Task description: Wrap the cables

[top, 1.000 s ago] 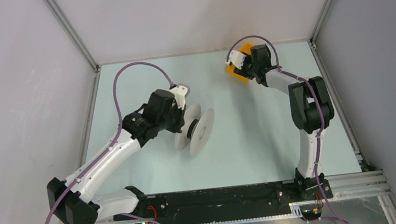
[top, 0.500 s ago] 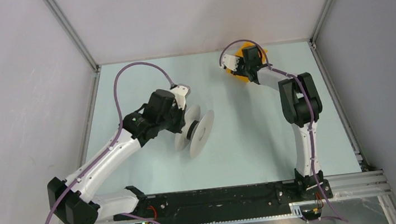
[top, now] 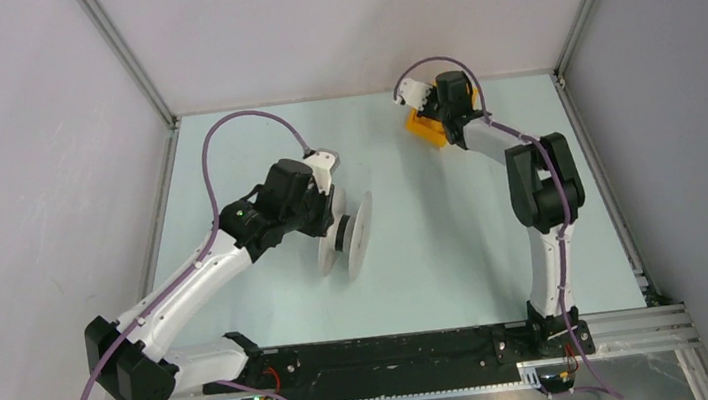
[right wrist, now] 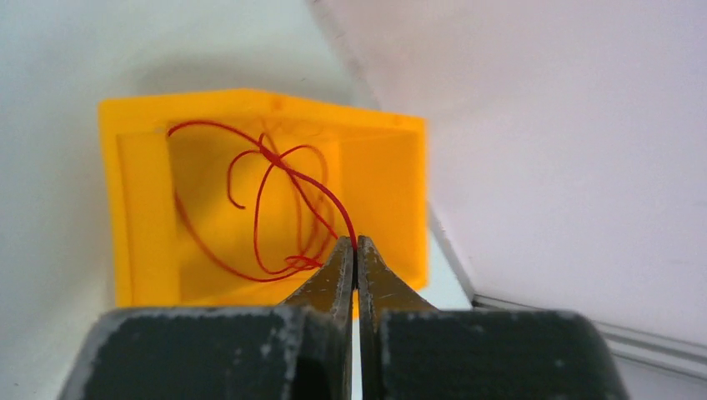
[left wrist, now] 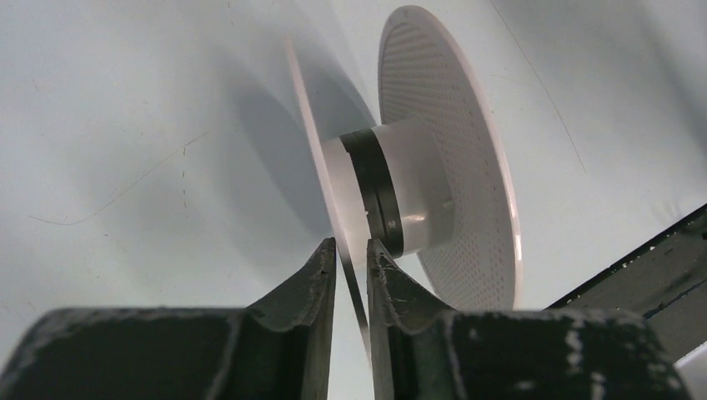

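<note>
Right gripper point(right wrist: 356, 243) is pinching a strand of the red cables point(right wrist: 268, 155), visible only to its wrist camera, inside the orange bin point(right wrist: 142, 200) near the tabletop's point(top: 455, 239) far edge. Left gripper point(left wrist: 352, 248) is straddling a white spool's point(left wrist: 446, 167) flange; grip unclear.

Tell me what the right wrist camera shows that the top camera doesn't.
Only the right wrist view: the thin red cable lying in loose loops inside the orange bin, with one strand pinched in the shut right gripper.
Only the top view: the left arm reaching to a white spool near the middle of the table.
Both: the orange bin near the far edge, with the right gripper at it. From above, the cable is too fine to see.
</note>
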Tool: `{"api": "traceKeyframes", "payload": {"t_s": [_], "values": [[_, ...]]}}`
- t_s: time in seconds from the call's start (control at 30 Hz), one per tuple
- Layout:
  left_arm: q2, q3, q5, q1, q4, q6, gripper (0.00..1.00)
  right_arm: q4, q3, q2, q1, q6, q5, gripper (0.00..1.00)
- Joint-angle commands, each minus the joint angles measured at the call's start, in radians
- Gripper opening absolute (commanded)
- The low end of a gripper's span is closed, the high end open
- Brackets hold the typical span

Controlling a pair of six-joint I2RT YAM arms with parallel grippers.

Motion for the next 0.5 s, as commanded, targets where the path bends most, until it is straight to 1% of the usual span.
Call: {"api": "traceKeyframes", "payload": {"t_s": [0.0,0.1,0.27,0.4,0.47], "values": [[-0.001,0.030,-0.014,0.001,0.032,-0.013,0.24,0.096,0.015,-0.225,0.015,0.129,0.039,0.00],[-0.002,0.030,-0.030,0.003,0.029,-0.009,0.25,0.054,0.030,-0.328,0.017,0.199,0.055,0.00],[0.001,0.027,-0.046,0.001,0.025,-0.004,0.25,-0.013,0.067,-0.463,0.039,0.242,0.117,0.00],[0.007,0.027,-0.049,0.001,0.024,0.000,0.22,-0.075,0.112,-0.575,0.059,0.286,0.142,0.00],[0.009,0.027,-0.057,0.002,0.023,0.003,0.21,-0.119,0.130,-0.634,0.070,0.353,0.148,0.00]]}}
